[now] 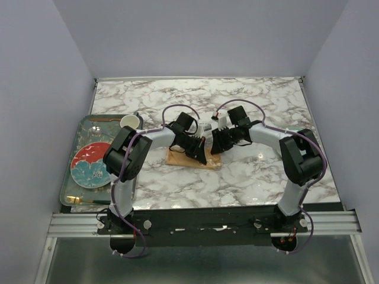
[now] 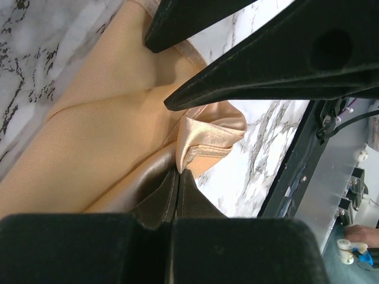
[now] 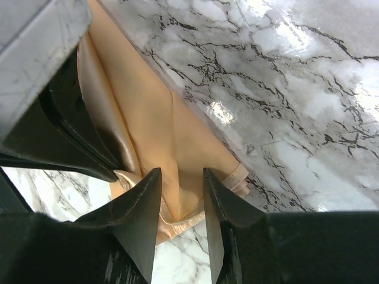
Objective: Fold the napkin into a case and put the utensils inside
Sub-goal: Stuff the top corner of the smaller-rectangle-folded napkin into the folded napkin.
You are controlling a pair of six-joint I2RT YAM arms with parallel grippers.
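Satin-sheened peach cloth napkin [image 2: 89, 148] — smooth, glossy marble-patterned table [image 3: 296, 89]

Your napkin [image 1: 180, 160] lies in the middle of the marble worktop [image 1: 254, 106], a peach-orange cloth folded into flat layers with a satin sheen. One corner of it is bunched up into a shiny crease. Your gold utensils [image 1: 89, 202] lie well apart, at the near and far edges of the tray [image 1: 81, 125].
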